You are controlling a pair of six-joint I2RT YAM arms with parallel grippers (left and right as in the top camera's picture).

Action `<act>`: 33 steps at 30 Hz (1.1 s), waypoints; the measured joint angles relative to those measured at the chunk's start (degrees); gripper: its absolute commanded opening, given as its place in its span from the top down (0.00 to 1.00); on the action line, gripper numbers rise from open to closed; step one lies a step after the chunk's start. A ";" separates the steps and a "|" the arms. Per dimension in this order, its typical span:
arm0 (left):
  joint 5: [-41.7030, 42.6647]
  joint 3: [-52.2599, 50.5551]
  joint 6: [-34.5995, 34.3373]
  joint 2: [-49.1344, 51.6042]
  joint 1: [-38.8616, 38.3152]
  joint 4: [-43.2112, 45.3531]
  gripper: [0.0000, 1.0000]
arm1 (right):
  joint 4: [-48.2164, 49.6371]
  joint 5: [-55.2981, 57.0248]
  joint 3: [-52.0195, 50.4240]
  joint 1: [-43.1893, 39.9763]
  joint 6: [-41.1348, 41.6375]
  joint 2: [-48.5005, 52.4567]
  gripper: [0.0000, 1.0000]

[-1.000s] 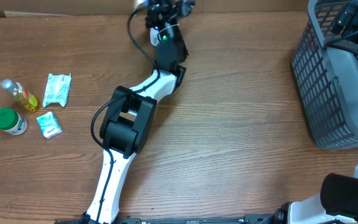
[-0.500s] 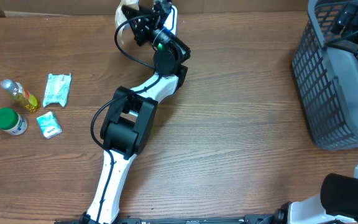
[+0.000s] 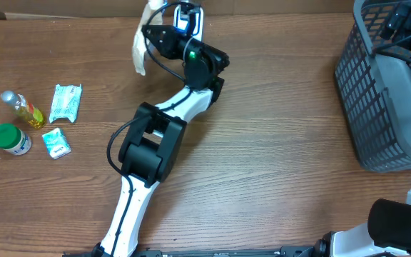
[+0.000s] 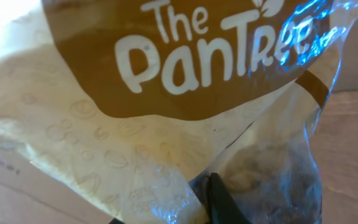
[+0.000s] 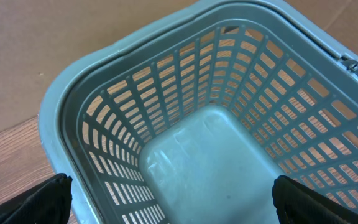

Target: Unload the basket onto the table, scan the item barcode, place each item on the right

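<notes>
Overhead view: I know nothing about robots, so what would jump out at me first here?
The left gripper, at the table's far edge, holds up a cream-and-brown PanTree bag, which fills the left wrist view. At the right stands a grey lattice basket; at the left lie a green-lidded jar, a small bottle and two packets.

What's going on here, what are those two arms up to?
The left gripper is shut on a cream and brown snack bag marked The PanTree, holding it near the far edge of the table. The right gripper hangs open over an empty grey basket. A small bottle, a green-lidded jar, a larger packet and a smaller packet lie untouched at the left.
</notes>
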 measured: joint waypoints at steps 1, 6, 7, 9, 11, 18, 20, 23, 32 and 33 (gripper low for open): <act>-0.15 0.00 0.81 -0.20 -0.46 0.00 0.96 | 0.00 0.00 0.00 0.00 0.00 0.00 0.00; -0.55 -0.20 2.51 -2.32 -1.77 0.00 0.96 | -0.02 -0.02 0.00 0.00 0.00 0.00 0.00; -0.57 -0.37 2.67 -2.93 -1.86 0.00 0.95 | 0.00 0.00 0.00 0.00 0.00 0.00 0.00; -0.61 -2.34 2.80 -5.42 -2.23 -0.02 0.94 | 0.02 0.00 0.00 0.00 0.00 0.00 0.00; -0.68 -5.97 2.91 -9.07 -2.58 -0.02 0.90 | 0.02 -0.02 0.00 0.00 0.00 0.00 0.00; -0.72 -22.12 0.92 -26.51 -3.45 0.00 0.81 | 0.00 0.00 0.00 0.00 -0.02 0.00 0.00; -0.72 -27.30 -1.33 -31.80 -3.45 0.00 0.77 | 0.00 0.00 0.00 0.00 -0.04 0.00 0.00; -0.46 -36.98 -7.34 -39.36 -3.45 0.09 0.73 | 0.00 0.00 0.00 0.00 0.00 0.00 0.00; -0.79 -63.95 -30.86 -43.85 -3.45 0.07 0.96 | 0.00 0.00 0.00 0.00 0.00 0.00 0.00; -0.76 -65.57 -33.44 -43.85 -3.45 0.09 0.95 | 0.02 0.00 0.00 0.00 0.02 0.00 0.00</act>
